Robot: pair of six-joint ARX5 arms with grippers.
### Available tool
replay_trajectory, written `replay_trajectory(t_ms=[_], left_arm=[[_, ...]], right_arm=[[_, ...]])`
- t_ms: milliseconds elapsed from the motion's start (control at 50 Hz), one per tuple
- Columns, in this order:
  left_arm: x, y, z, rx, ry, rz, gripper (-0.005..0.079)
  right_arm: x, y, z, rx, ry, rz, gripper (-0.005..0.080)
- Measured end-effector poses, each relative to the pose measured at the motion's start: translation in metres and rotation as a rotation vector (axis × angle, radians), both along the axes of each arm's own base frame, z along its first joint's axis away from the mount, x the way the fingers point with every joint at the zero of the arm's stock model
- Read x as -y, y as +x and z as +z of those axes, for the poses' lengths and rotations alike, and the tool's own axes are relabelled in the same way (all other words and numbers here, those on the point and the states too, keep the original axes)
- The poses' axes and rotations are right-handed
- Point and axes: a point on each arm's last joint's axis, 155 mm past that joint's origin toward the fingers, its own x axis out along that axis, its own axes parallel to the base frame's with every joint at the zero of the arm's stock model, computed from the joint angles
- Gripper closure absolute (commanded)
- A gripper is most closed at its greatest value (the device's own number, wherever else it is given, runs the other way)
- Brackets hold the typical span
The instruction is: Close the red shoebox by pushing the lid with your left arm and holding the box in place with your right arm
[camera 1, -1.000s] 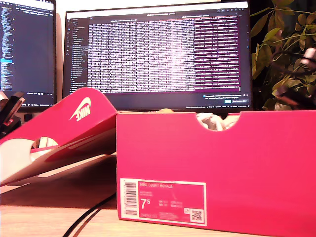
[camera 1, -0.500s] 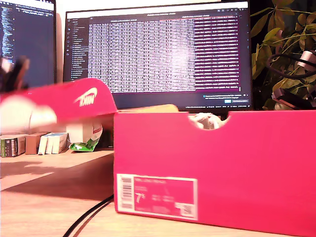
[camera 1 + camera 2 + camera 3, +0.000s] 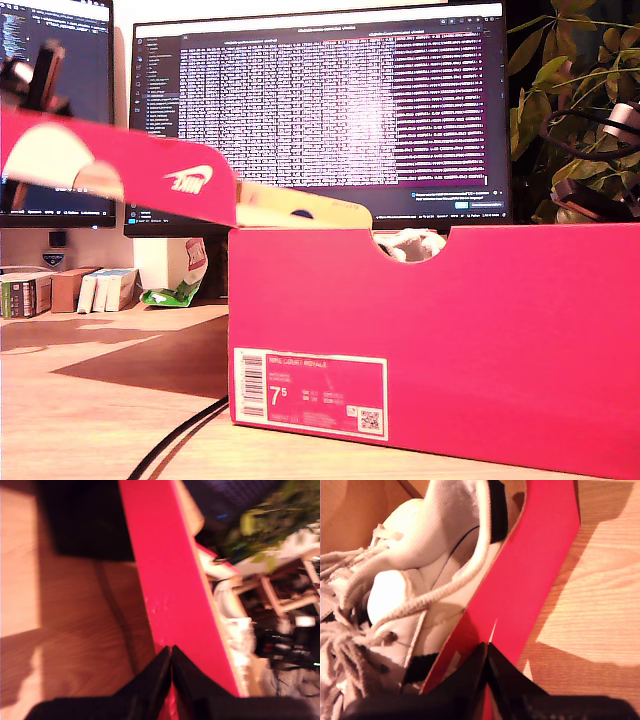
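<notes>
My first end effector (image 3: 171,652), clenched with its tips against the raised lid (image 3: 130,165), may slip off, while my second end effector (image 3: 486,650), clenched at the wall of the red shoebox (image 3: 440,350) standing on the tabletop (image 3: 90,400), may let it slide.

My first gripper (image 3: 171,652) was shut tight, w/ its two dark fingers (image 3: 155,672) pressed flat together, tips touching. It pushed against the red lid (image 3: 172,587). In the exterior view it showed as a dark blur (image 3: 35,80) up near that view's top left, above the lid's raised end.

My second gripper (image 3: 486,650) was shut too, both black fingers (image 3: 470,677) meeting at a point. It sat on the red box wall (image 3: 525,585). In the exterior view an arm (image 3: 600,160) showed at that view's right edge, partly hidden, so I couldn't tell its pose.
</notes>
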Motion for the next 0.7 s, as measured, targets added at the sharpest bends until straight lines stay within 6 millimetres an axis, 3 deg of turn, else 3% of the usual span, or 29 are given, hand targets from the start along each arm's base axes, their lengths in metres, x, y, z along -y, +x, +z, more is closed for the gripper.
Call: replay_trajectory(t_ms=[240, 440, 700], left_arm=[[0.016, -0.009, 0.033, 0.065, -0.022, -0.053, 0.0762], [0.039, -0.030, 0.071, 0.161, -0.035, -0.121, 0.0762], [0.063, -0.055, 0.103, 0.233, -0.067, -0.207, 0.0762]], right_arm=[[-0.002, 0.000, 0.000, 0.000, 0.010, 0.010, 0.0764], [-0.004, -0.001, 0.001, 0.001, 0.018, 0.017, 0.0764], [-0.027, 0.001, 0.009, 0.006, 0.027, 0.068, 0.0764]])
